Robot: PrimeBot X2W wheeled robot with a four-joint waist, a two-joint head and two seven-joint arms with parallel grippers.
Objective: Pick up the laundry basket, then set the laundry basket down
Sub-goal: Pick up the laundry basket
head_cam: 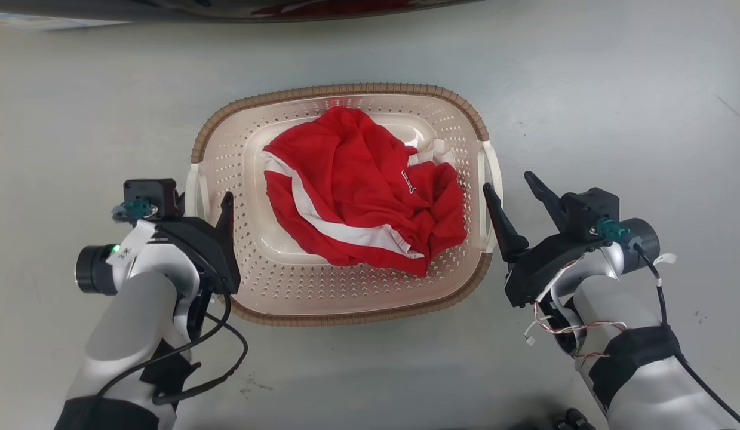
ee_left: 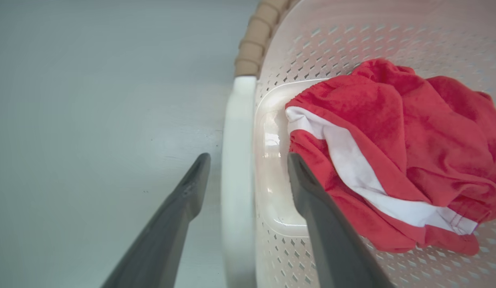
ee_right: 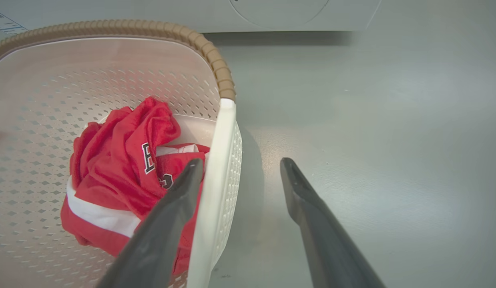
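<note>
The laundry basket [head_cam: 298, 286] sits on the grey floor [head_cam: 614, 107] in the middle of the head view, with a crumpled red and white garment [head_cam: 358, 191] lying in it.

The left gripper [ee_left: 248, 156] is at the basket's 9 o'clock side. Its fingers are spread and straddle the white left handle [ee_left: 237, 120], one outside and one inside the wall, with a gap on each side. The right gripper [head_cam: 507, 180] is at the 3 o'clock side, also spread across the right handle [ee_right: 215, 180]. Its inner finger is right against the handle, whether touching I cannot tell, and its outer finger stands well apart over the floor.

The step in hand looks like closing on both handles before the lift. To do it well:

- Close both grippers together, so the basket is not pushed toward 9 or 3 o'clock.
- Keep each handle well back from the fingertips, since the smooth plastic may slip.
- Watch that the inner fingers do not catch the cloth lying near them.
- Lift both sides evenly, because one side rising first would tilt the basket and let the garment slide.
</note>
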